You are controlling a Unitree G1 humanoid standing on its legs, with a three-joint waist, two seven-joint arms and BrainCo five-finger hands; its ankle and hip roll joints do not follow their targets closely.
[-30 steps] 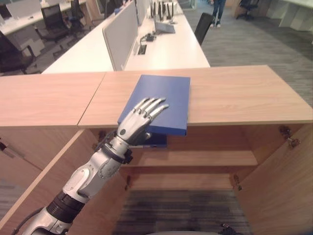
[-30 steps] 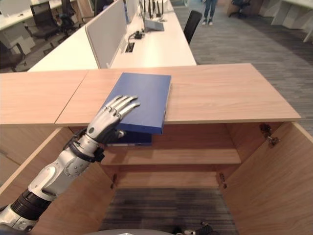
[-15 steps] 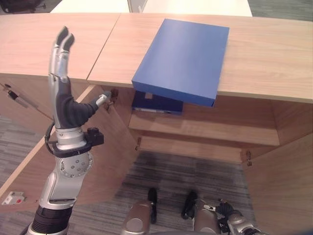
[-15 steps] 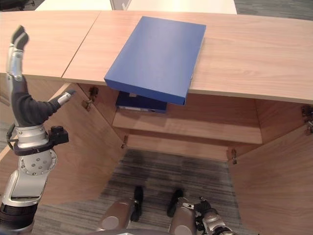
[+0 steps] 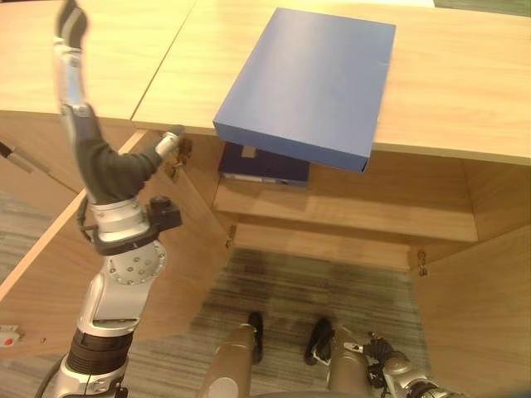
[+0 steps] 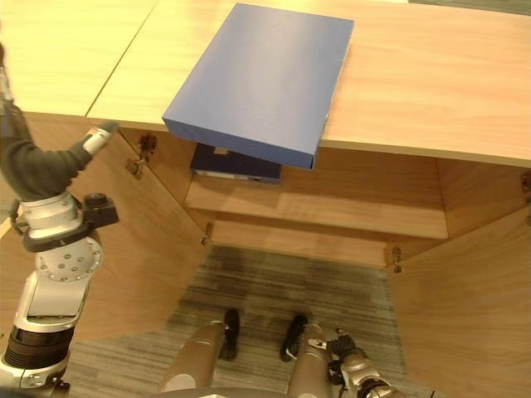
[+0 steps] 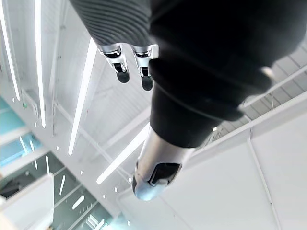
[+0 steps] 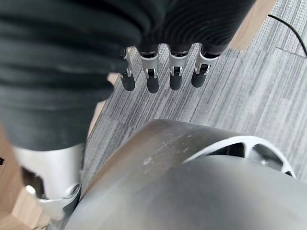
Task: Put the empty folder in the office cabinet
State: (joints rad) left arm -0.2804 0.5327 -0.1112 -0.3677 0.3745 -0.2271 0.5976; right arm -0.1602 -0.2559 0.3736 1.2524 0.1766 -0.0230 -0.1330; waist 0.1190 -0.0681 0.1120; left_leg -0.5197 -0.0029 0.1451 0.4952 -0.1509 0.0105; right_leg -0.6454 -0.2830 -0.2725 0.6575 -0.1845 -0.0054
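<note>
Right now my left hand [image 5: 99, 162], fingers straight and raised, sits left of the blue folder [image 5: 311, 83], whose near end overhangs the surface [image 5: 465, 99].

1. The blue folder [image 5: 309, 79] lies flat and closed on the wooden top of the office cabinet [image 5: 448, 99], its plain cover up.
2. It sits askew, its near edge jutting out past the top's front lip, over the open compartment.
3. The cabinet's doors stand open; on its inner shelf [image 5: 357, 217] lies a second dark blue folder [image 5: 264, 165], directly beneath the overhang.
</note>
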